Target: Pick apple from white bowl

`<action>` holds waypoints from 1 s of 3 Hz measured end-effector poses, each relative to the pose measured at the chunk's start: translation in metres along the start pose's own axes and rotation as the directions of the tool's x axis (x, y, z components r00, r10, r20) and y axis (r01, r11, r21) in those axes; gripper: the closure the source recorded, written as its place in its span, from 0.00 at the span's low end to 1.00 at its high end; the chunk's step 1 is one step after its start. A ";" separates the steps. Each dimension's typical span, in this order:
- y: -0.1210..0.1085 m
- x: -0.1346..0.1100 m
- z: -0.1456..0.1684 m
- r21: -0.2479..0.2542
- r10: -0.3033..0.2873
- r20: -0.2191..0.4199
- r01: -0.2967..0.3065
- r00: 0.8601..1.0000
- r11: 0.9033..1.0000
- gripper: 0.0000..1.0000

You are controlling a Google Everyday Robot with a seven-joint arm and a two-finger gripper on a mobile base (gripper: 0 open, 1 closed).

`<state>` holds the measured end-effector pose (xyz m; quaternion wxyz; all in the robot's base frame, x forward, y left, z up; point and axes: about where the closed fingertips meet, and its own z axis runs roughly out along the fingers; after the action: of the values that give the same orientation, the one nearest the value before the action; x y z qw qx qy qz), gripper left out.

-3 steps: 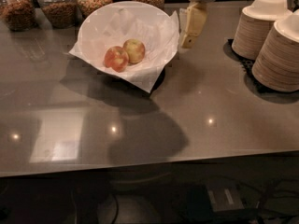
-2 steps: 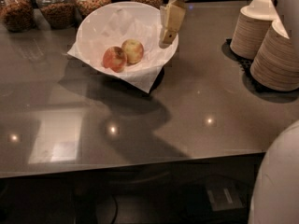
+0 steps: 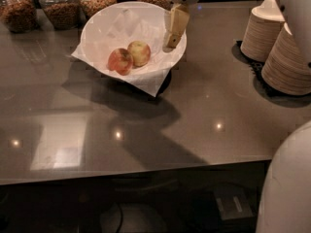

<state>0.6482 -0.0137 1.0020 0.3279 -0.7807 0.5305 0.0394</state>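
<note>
White bowl [image 3: 103, 32] of crumpled paper, round apples [image 3: 139, 53] — gripper [image 3: 171, 41] at rim

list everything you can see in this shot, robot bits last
white bowl: one, white, lined with crumpled white paper, back centre-left of the counter
redder apple: one, red, in the bowl, left of the other
yellower apple: one, yellow-green with red, in the bowl
glass jars: four, clear with brown contents, along the back edge
paper bowl stacks: two, off-white, right side
black mat: one, under the stacks
counter: one, glossy grey-brown
gripper: one, yellowish, over the bowl's right side, right of the apples
robot body: white, lower right
</note>
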 end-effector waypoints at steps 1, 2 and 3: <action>-0.007 -0.008 0.028 0.024 -0.057 0.111 0.055 0.992 0.998 0.00; -0.015 -0.020 0.053 0.048 -0.108 0.220 0.100 0.970 0.994 0.00; -0.015 -0.022 0.056 0.047 -0.114 0.227 0.106 0.967 0.993 0.00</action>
<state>0.6675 0.0379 0.9744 0.4021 -0.7934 0.4455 0.1021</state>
